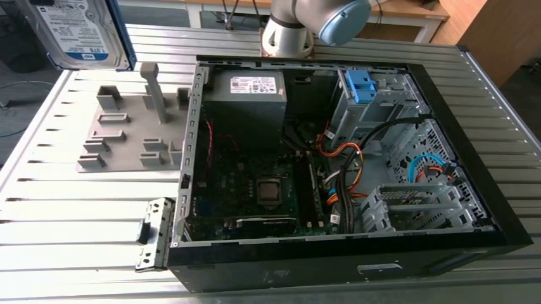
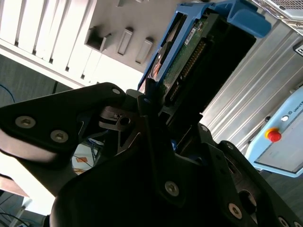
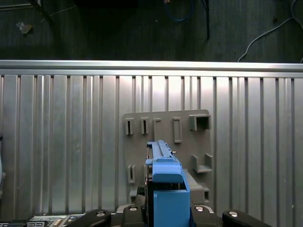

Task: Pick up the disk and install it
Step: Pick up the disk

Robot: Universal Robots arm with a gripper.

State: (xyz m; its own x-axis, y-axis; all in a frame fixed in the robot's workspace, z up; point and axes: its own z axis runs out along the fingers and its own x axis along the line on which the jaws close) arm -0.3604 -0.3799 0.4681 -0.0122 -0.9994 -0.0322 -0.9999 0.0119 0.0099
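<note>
Gripper (image 2: 160,109) clamped on the disk (image 2: 189,54), fingers (image 2: 147,118) pinching its blue-framed edge, carried above the grey fixture (image 3: 165,124).

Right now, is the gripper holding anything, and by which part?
Yes: the gripper is shut on the flat silver metal disk in its blue plastic bracket, clamped at one end, the rest jutting free.
</note>
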